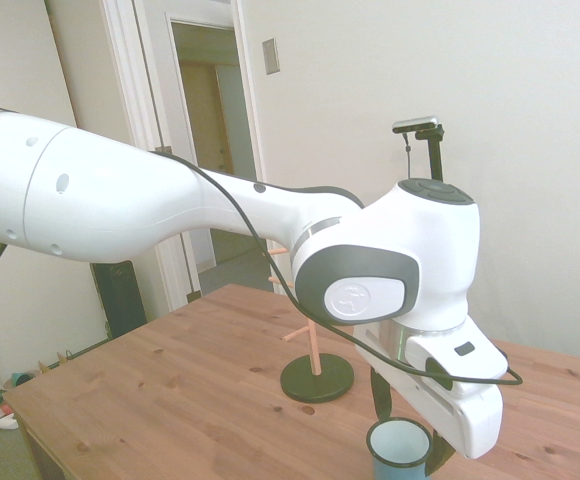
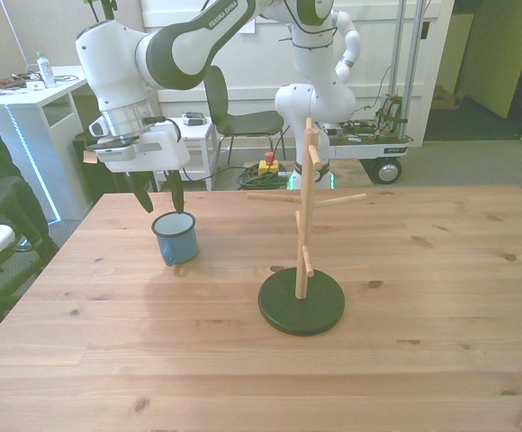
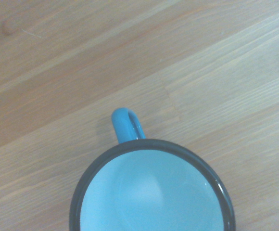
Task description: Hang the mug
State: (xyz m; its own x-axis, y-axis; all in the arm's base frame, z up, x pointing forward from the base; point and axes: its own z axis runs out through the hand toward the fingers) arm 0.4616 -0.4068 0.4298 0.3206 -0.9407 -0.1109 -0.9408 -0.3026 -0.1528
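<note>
Front view: claw (image 2: 159, 200) is hovering w/ fingers apart just above the mug (image 2: 175, 237), which is sitting upright on the tabletop (image 2: 423, 288), towards the front view's left, well apart from the wooden peg stand (image 2: 301, 270). Wrist view: mug's handle (image 3: 127, 124) is showing beside the dark rim.

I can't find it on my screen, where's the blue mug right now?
The mug stands upright on the table, toward the front view's left, just below the open gripper and left of the wooden peg stand.
</note>
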